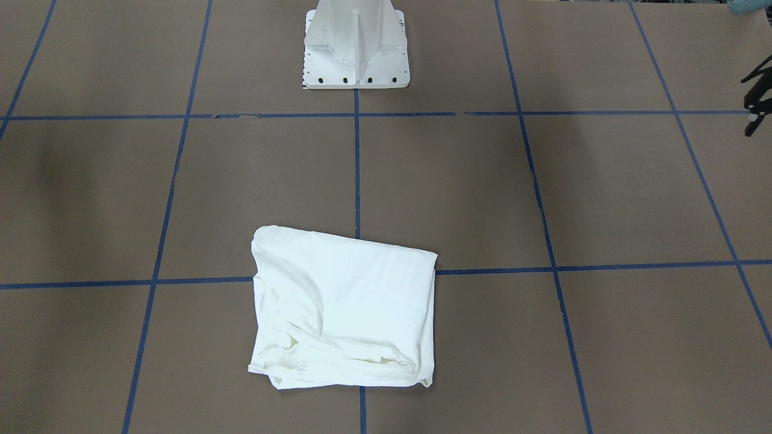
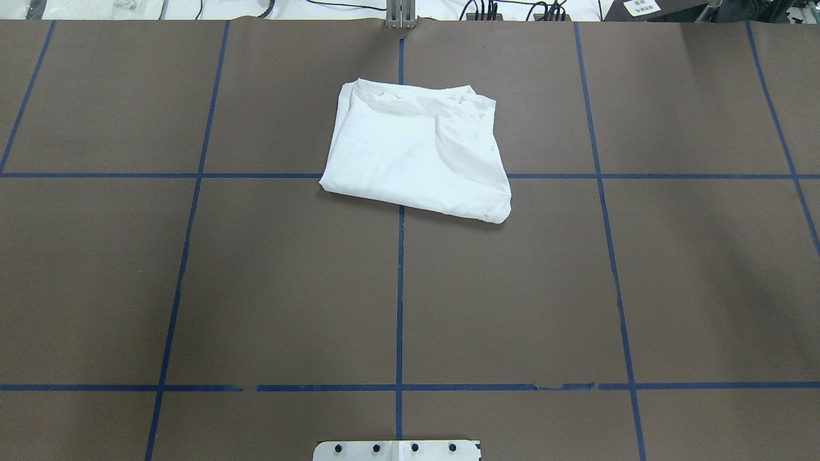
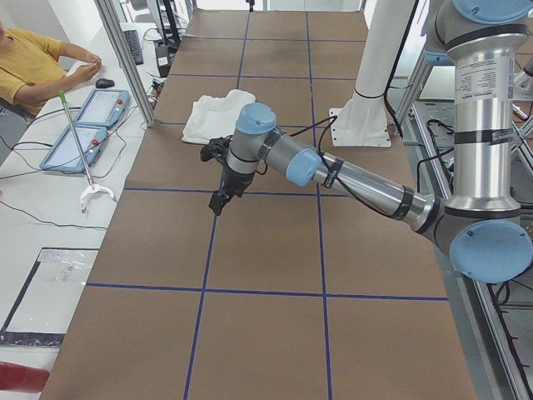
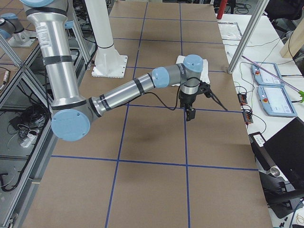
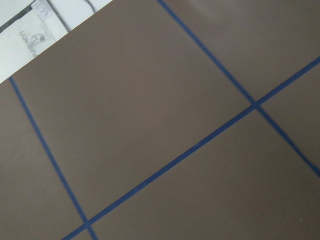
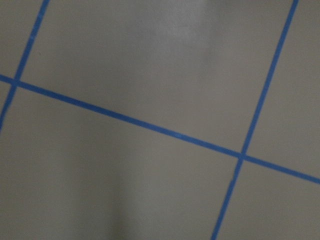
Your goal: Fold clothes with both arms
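The white shirt (image 1: 344, 307) lies folded into a rough rectangle on the brown table, on the far centre line in the overhead view (image 2: 416, 157). Its print and collar are hidden. No gripper touches it. My left gripper (image 3: 219, 200) hangs above the table, well off to the shirt's side. A black part of it shows at the front view's right edge (image 1: 755, 111). My right gripper (image 4: 190, 114) hangs above the table on the shirt's other side. I cannot tell whether either is open or shut. Both wrist views show bare table and blue tape, the left one also a printed white sheet beyond the table's edge.
The white pedestal base (image 1: 356, 54) stands at the robot's side of the table. Blue tape lines (image 2: 400, 288) divide the table. An operator in yellow (image 3: 25, 62), teach pendants (image 3: 92, 117) and a metal post (image 3: 125, 58) are beside the far edge.
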`<state>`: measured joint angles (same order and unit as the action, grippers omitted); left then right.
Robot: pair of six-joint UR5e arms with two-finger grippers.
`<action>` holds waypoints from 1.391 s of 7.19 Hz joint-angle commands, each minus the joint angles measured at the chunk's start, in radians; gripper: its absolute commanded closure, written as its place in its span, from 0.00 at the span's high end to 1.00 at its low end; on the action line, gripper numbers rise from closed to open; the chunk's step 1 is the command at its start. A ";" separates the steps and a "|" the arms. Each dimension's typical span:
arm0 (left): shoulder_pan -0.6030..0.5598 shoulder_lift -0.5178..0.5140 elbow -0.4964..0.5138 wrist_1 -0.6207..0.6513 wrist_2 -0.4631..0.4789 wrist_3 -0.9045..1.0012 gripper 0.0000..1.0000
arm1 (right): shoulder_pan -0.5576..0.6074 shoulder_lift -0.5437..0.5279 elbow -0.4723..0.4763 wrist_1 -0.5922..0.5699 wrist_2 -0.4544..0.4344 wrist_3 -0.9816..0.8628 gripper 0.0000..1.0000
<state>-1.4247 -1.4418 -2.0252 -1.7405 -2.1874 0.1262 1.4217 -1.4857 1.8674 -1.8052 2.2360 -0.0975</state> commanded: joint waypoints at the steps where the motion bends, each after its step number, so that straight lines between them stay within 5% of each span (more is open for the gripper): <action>1: -0.086 0.082 0.112 -0.007 -0.015 0.021 1.00 | 0.083 -0.208 0.028 0.016 0.019 -0.077 1.00; 2: -0.189 0.075 0.159 0.012 -0.021 0.013 1.00 | 0.098 -0.253 0.026 0.024 0.019 -0.077 1.00; 4: -0.200 0.095 0.204 0.041 -0.201 0.010 1.00 | 0.115 -0.283 0.021 0.033 0.057 -0.077 1.00; 10: -0.198 0.106 0.183 0.042 -0.184 0.018 1.00 | 0.120 -0.300 0.021 0.067 0.057 -0.077 1.00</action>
<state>-1.6231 -1.3362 -1.8406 -1.6968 -2.3741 0.1436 1.5415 -1.7847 1.8907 -1.7466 2.2935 -0.1751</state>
